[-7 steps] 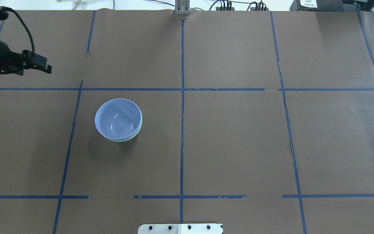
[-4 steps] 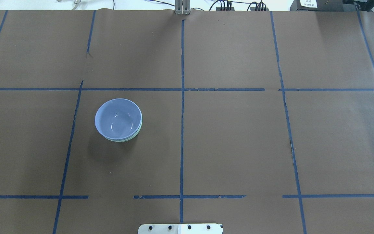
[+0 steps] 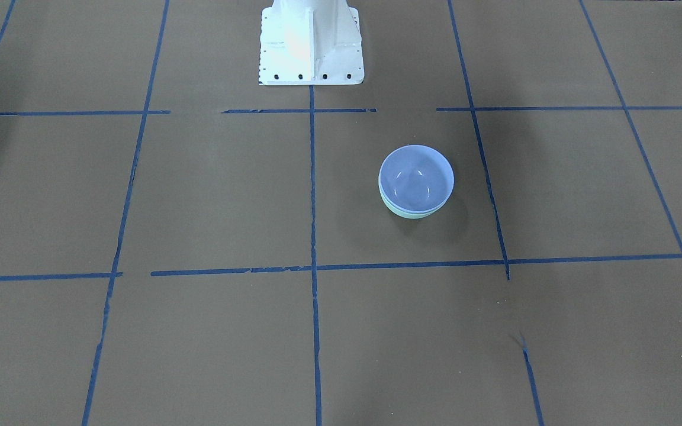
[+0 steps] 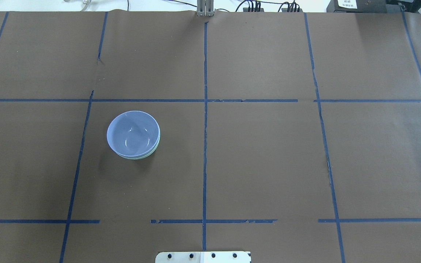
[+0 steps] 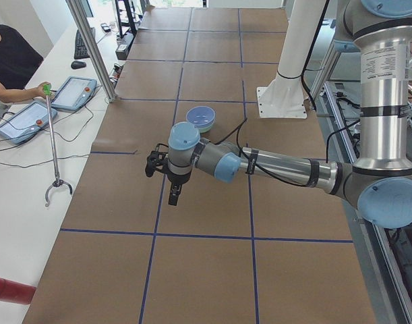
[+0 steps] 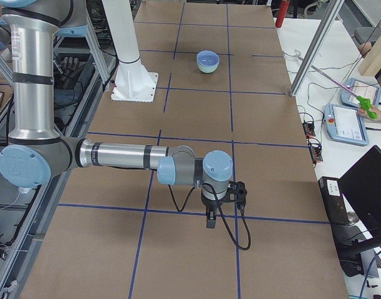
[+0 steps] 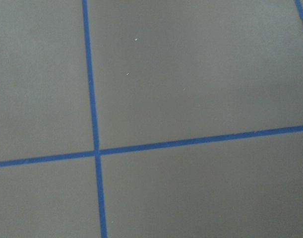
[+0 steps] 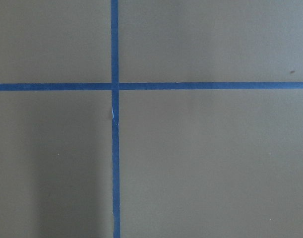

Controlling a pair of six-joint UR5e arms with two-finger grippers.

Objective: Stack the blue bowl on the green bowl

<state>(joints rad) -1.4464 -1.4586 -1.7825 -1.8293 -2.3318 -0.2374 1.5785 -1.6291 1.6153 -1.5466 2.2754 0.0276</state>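
The overhead view looks down on the tabletop (image 4: 269,164) from behind the robot; the front-facing view looks back from across it, the white base (image 3: 310,41) at its top; both share the blue bowl (image 4: 133,133) (left of centre in one, right in the other); the side views look along the tabletop from opposite ends, the left arm (image 5: 280,165) near in one, the right arm (image 6: 121,156) in the other; both wrist views hang close over blue tape (image 7: 94,148).

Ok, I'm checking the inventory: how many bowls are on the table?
2, stacked in one spot: the small glossy periwinkle-blue bowl sits nested in the small glossy mint-green bowl, of which only a rim crescent shows.
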